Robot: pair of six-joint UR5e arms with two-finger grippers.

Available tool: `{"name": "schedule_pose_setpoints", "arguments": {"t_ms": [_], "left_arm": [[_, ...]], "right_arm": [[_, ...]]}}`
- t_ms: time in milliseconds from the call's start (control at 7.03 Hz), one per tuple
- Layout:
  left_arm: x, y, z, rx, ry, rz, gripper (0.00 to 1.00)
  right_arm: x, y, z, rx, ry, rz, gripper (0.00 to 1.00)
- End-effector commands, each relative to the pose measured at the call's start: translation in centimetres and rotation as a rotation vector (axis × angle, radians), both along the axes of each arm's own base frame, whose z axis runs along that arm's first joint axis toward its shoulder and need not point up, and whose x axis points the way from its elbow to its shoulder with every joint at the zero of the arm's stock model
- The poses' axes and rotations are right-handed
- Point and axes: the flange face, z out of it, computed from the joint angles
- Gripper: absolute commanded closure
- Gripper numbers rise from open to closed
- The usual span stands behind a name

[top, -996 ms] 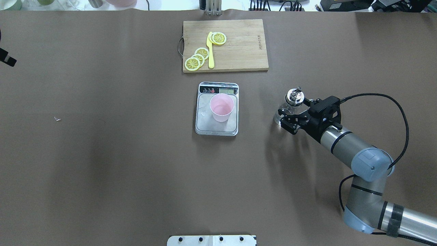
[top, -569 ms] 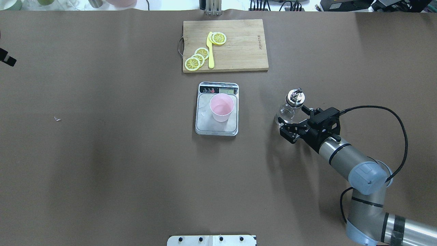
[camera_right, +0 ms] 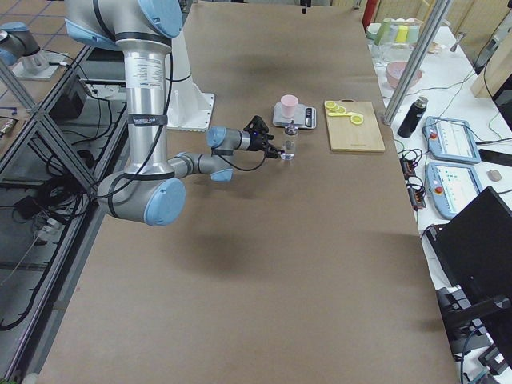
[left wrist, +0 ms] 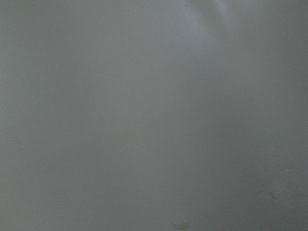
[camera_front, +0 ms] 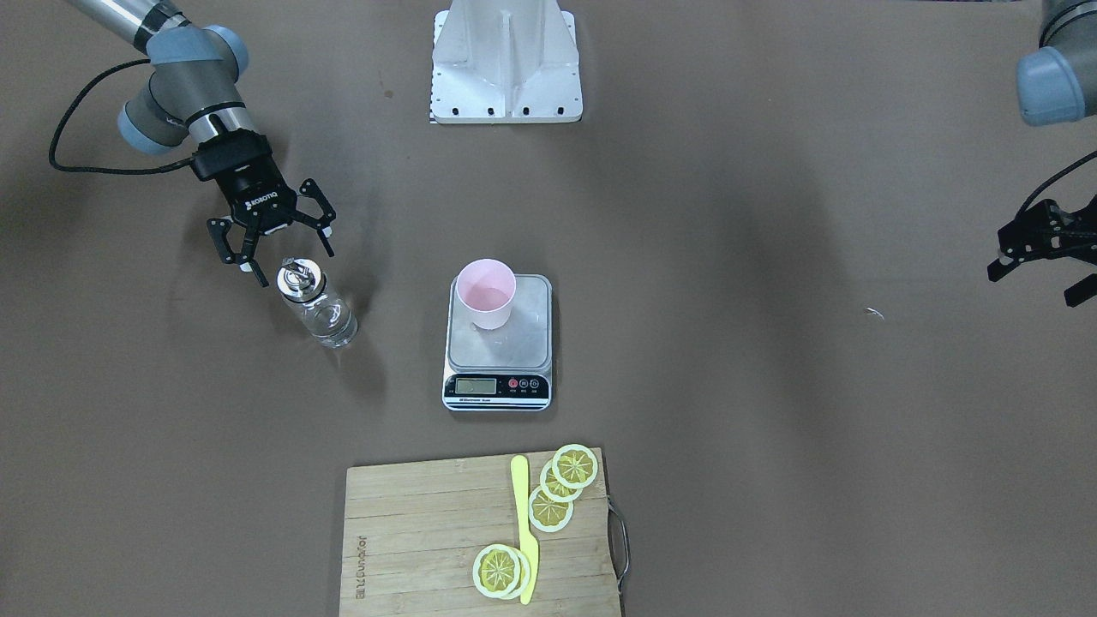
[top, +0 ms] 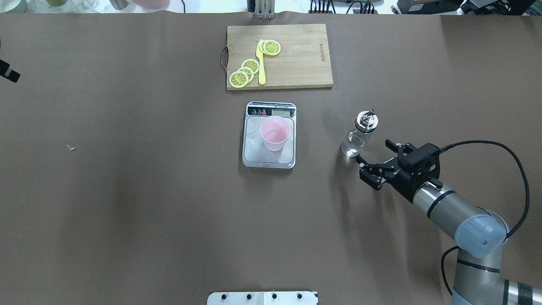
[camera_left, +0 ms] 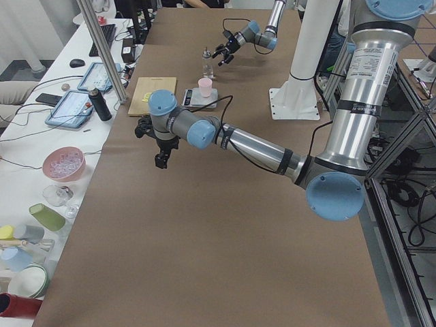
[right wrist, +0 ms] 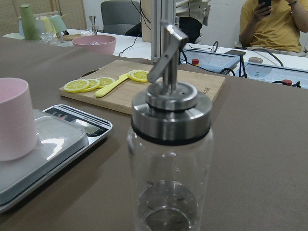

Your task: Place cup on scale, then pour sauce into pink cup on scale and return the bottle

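All steps look done: bottle (top: 358, 135) stands three o'clock of cup (top: 275, 133); back your empty, wide-open right gripper (top: 372, 151) clear.

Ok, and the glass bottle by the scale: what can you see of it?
The bottle is small, clear glass, with a shiny metal pourer cap over a black ring and a slanted spout on top. It looks nearly empty; only a little clear liquid seems to sit at the bottom. It stands upright on the brown table, on the robot's right of the scale and apart from it. The right end effector is open close beside it, not touching it.
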Motion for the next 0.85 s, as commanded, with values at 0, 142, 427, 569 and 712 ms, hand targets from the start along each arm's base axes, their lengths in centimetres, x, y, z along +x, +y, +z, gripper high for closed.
{"name": "schedule_pose_setpoints", "arguments": {"t_ms": [0,142,427,569,712], "left_arm": [[0.0,-0.1,0.0,0.0,0.0,0.0,0.03],[0.0,-0.1,0.0,0.0,0.0,0.0,0.03],[0.0,0.1,0.1,-0.003,-0.001,0.0,0.03],[0.0,0.1,0.1,-0.002,0.0,0.002,0.03],[-0.2,0.1,0.3,-0.001,-0.001,0.001,0.03]], "right_arm": [[2.2,1.3,1.4,-0.008,0.03,-0.012,0.01],[4.5,2.0,2.8,-0.002,0.016,-0.018,0.01],[9.3,2.0,6.2,0.0,0.018,-0.013,0.0],[10.5,0.8,6.5,-0.01,0.016,0.025,0.0],[11.8,-1.1,7.3,-0.021,0.031,0.058,0.0]]}}
